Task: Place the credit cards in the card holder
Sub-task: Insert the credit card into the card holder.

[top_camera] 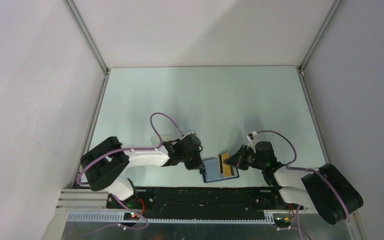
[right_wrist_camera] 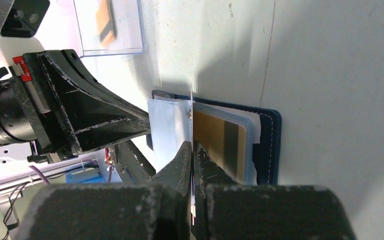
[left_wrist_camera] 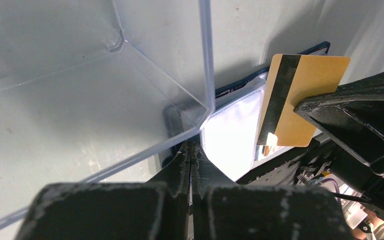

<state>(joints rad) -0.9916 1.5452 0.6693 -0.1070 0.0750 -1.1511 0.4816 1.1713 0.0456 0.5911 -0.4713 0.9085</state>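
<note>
The dark navy card holder (top_camera: 211, 173) lies open near the table's front edge, its pale inner sleeve (left_wrist_camera: 230, 135) turned up. My left gripper (top_camera: 198, 164) is shut on the sleeve's left corner (left_wrist_camera: 192, 150). My right gripper (top_camera: 236, 162) is shut on a gold credit card (left_wrist_camera: 312, 82) with a dark stripe. That card stands on edge over the holder, its lower end at the sleeve, and shows edge-on (right_wrist_camera: 192, 106) in the right wrist view. A second gold card (right_wrist_camera: 220, 145) lies flat inside the holder's navy cover (right_wrist_camera: 271, 145).
A clear plastic tray (top_camera: 172, 136) stands just behind the left gripper, its corner (left_wrist_camera: 207, 107) almost over the fingers. One more gold card (right_wrist_camera: 106, 20) lies in that tray. The black base rail (top_camera: 205, 197) runs close in front of the holder.
</note>
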